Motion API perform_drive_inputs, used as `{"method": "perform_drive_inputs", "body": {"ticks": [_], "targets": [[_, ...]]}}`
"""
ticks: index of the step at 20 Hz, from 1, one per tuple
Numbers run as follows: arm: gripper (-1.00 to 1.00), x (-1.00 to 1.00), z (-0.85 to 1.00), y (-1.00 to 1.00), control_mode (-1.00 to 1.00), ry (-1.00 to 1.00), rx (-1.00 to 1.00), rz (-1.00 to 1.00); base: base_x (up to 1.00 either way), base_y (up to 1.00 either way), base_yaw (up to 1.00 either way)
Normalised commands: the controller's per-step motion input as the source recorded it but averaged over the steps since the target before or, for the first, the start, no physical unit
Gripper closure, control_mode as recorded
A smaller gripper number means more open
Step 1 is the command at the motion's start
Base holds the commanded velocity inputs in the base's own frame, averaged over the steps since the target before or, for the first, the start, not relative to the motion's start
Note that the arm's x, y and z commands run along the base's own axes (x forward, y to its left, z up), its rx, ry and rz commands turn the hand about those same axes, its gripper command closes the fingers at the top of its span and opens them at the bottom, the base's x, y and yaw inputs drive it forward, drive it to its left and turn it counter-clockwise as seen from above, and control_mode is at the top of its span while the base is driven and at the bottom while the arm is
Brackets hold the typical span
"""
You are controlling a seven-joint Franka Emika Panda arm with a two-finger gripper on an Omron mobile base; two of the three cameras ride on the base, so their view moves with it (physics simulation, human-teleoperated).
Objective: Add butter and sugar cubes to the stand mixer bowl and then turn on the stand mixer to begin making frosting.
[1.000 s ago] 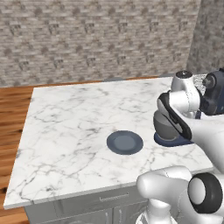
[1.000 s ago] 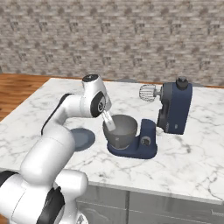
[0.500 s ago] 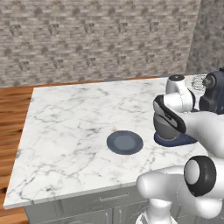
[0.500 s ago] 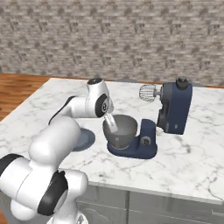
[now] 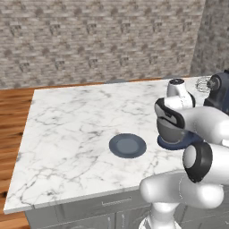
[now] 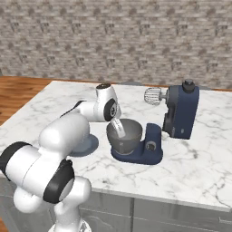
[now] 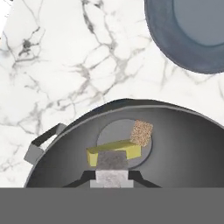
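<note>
The grey stand mixer bowl (image 6: 129, 138) sits on the flat base of the navy stand mixer (image 6: 182, 112), whose head is tilted back with the wire whisk (image 6: 153, 96) raised. My gripper (image 6: 118, 128) hangs just inside the bowl's near rim, shut, with nothing visible between its fingers. In the hand view the gripper (image 7: 112, 168) is directly over the yellow butter (image 7: 114, 151), which lies on the floor of the stand mixer bowl (image 7: 183, 140). One tan sugar cube (image 7: 141, 133) rests beside the butter. From the left, my hand covers most of the stand mixer bowl (image 5: 171, 133).
A dark blue-grey plate (image 5: 128, 146) lies bare on the marble counter to the left of the mixer, its rim (image 7: 161, 39) just beyond the bowl in the hand view. The small silver knob (image 6: 149, 146) faces the counter's front edge. A stone wall stands behind.
My arm's lower links have swung round while the hand stayed at the bowl, shifting only slightly. The jaws stayed shut. Plate and mixer have not moved.
</note>
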Motion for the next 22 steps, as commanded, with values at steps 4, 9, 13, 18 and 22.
{"method": "perform_drive_inputs", "body": {"ticks": [4, 9, 13, 18, 22], "targets": [[1.00, 0.19, -0.31, -0.11, -1.00, 0.00, 0.00, 0.01, 0.00, 0.00, 0.00], [1.00, 0.21, -0.26, -0.04, -1.00, 0.00, 0.00, 0.00, 0.00, 0.00, 0.00], [1.00, 0.17, -0.29, -0.05, -1.00, 0.00, 0.00, 0.01, 0.00, 0.00, 0.00], [-1.00, 0.16, -0.26, -0.01, -1.00, 0.00, 0.00, 0.01, 0.00, 0.00, 0.00], [-1.00, 0.03, -0.06, -0.02, -1.00, -0.01, 0.00, 0.00, 0.00, 0.00, 0.00]]}}
